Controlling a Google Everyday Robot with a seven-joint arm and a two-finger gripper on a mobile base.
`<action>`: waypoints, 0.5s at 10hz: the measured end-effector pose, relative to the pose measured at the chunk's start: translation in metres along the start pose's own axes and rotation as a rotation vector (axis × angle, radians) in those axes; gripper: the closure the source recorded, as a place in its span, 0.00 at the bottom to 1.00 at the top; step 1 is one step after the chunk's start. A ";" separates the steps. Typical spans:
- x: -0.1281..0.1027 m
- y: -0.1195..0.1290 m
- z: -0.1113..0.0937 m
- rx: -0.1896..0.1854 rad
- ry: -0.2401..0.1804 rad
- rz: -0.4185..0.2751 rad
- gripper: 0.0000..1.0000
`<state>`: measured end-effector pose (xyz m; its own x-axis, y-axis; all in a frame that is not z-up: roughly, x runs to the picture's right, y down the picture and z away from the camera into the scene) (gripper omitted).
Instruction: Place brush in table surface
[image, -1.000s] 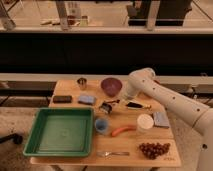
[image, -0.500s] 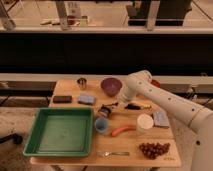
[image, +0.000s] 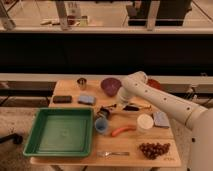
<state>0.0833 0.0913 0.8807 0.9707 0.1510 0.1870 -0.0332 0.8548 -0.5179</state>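
Note:
The brush (image: 104, 111), a small dark piece with a pale patch, is below the tip of my gripper (image: 110, 108), at the middle of the tan table surface (image: 75, 91) and just behind a blue cup (image: 101, 125). My white arm reaches in from the right and bends down to the left. I cannot tell whether the brush rests on the wood or hangs just above it.
A green tray (image: 40, 145) fills the front left. A dark oblong (image: 62, 99), blue sponge (image: 86, 99), metal cup (image: 81, 82) and purple bowl (image: 110, 86) stand behind. A dark piece (image: 131, 107), white cup (image: 145, 122), carrot (image: 122, 131), grapes (image: 154, 148) and fork (image: 112, 153) lie right and front.
My gripper has moved down a little and is opening, staying near the brush. The other objects have not moved.

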 end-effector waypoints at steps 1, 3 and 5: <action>-0.002 0.000 0.000 0.002 0.003 0.004 0.21; 0.001 0.000 0.000 0.008 0.018 0.019 0.20; 0.000 0.000 0.002 0.009 0.027 0.038 0.20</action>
<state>0.0830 0.0924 0.8820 0.9747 0.1700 0.1452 -0.0719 0.8534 -0.5163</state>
